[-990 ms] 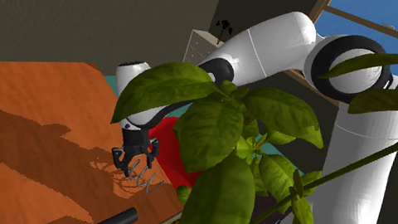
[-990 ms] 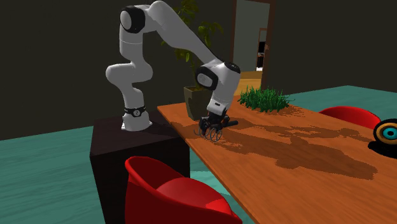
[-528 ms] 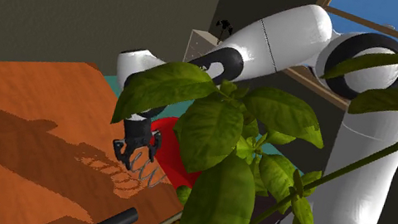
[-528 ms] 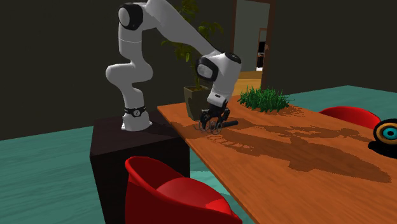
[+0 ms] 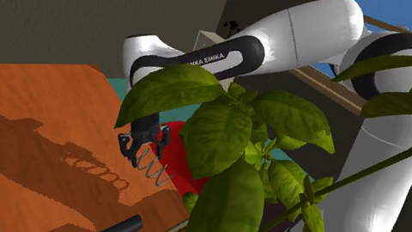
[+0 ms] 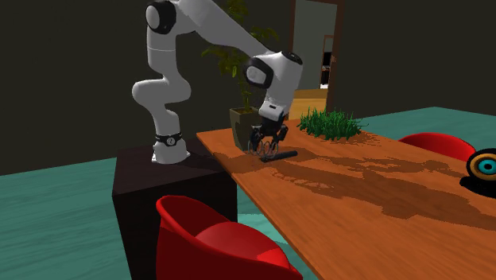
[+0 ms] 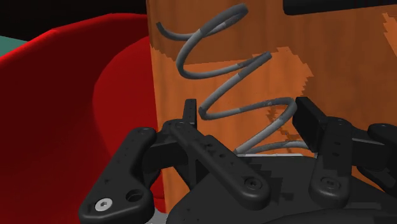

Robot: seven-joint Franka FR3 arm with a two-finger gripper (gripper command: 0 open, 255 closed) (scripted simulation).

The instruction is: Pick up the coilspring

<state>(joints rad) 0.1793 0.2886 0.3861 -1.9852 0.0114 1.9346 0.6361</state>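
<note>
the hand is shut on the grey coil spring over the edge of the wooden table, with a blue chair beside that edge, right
The chair is red, not blue. In the wrist view the hand is shut on the grey coil spring over the edge of the wooden table, with a red chair beside that edge.

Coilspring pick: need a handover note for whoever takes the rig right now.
Gripper: shut on the coilspring, its end coils clasped between the fingers.
Coilspring: hangs from the gripper near the table edge and seems clear of the wood, with its shadow lying apart from it.
Done: grasp made, spring apparently off the surface.
Left: raise it well clear, minding the plant leaves close by.
</note>
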